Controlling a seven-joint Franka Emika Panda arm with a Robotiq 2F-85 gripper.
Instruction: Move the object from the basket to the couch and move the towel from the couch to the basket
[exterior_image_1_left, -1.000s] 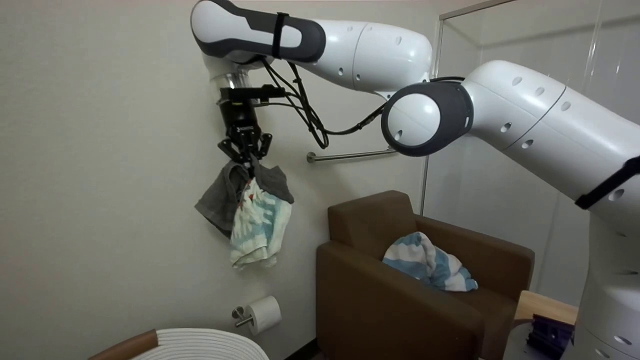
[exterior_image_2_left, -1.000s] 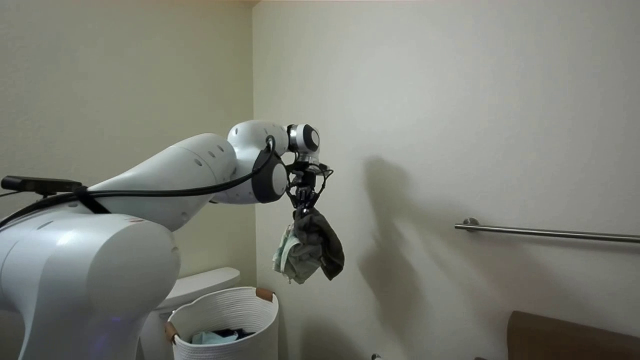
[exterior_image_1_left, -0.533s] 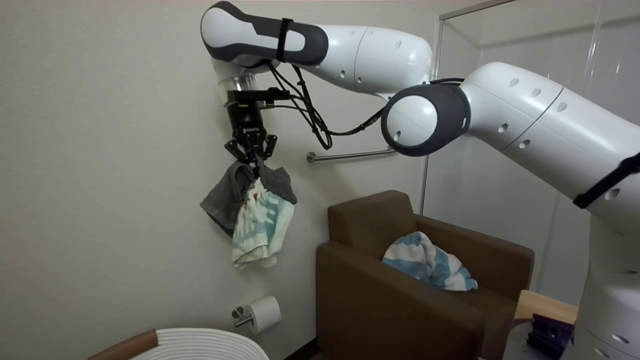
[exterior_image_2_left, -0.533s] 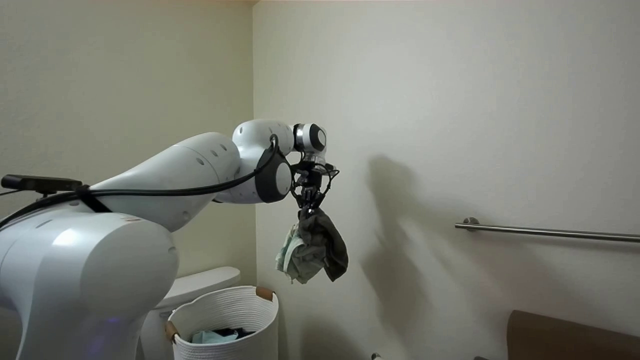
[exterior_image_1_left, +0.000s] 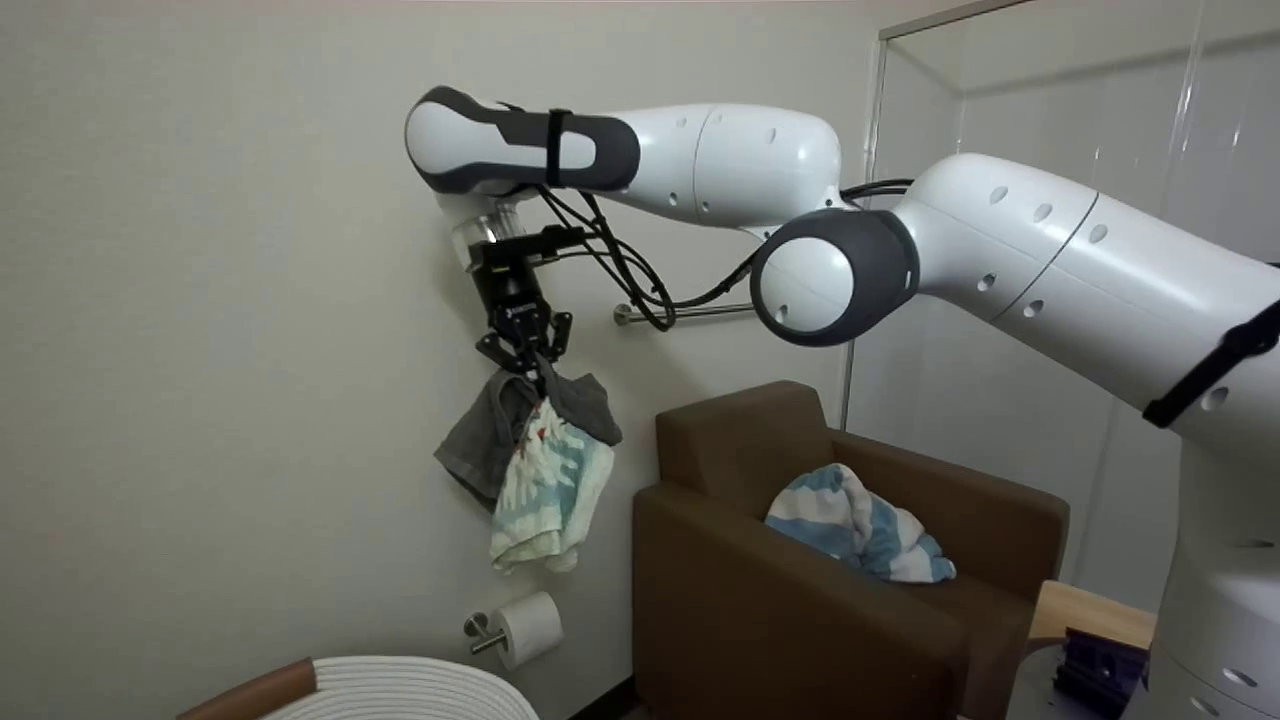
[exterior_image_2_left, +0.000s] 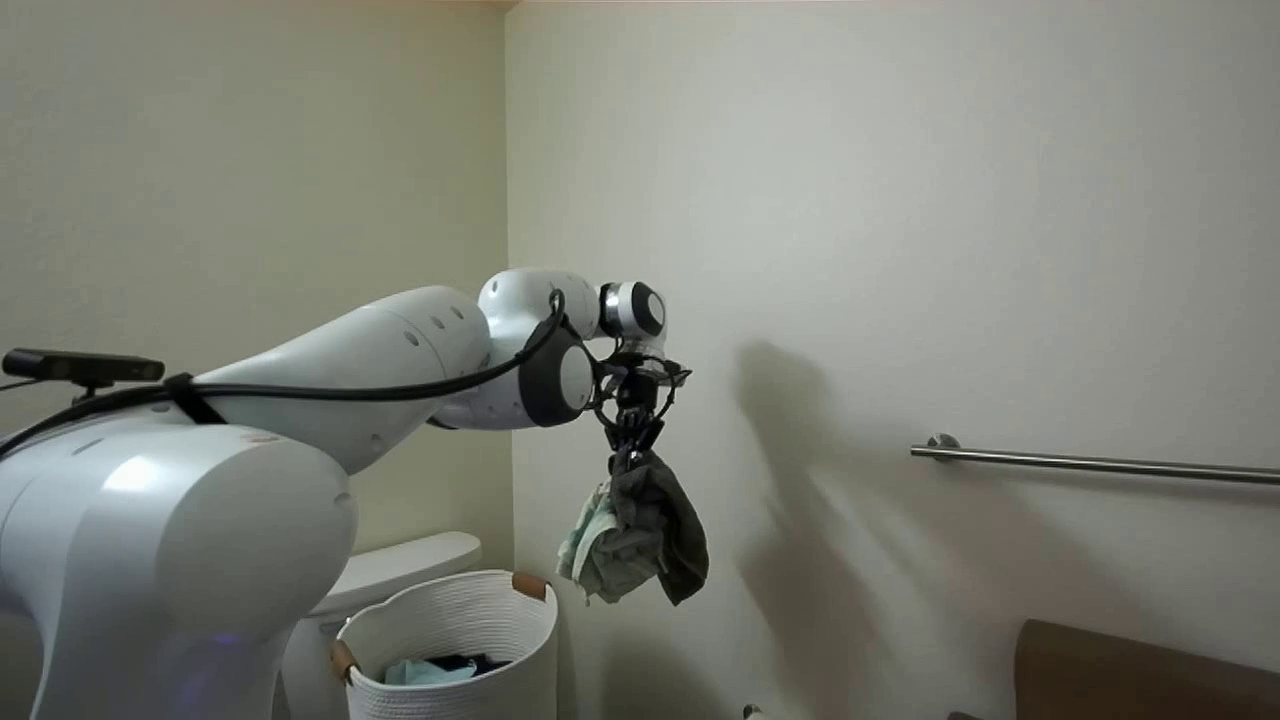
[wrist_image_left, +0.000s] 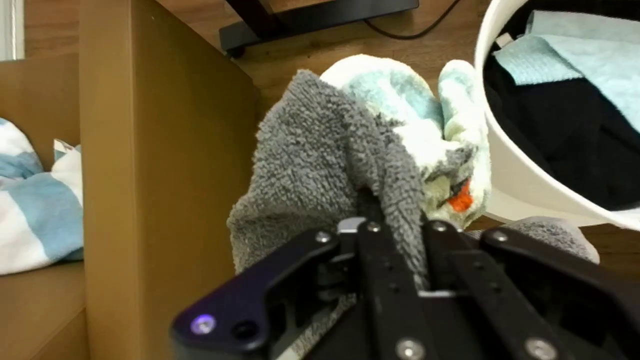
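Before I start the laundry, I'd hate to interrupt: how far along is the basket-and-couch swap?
Looks done: the grey-and-green cloth is out of the basket. In hand: the gripper holds it in the air, not yet on the couch. Remaining: lay it there, and move the blue-and-white towel, lying on the couch, to the basket.

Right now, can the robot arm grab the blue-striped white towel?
Probably not: its black tool grips a grey and pale green cloth, and the towel lies beyond the square brown armrest.
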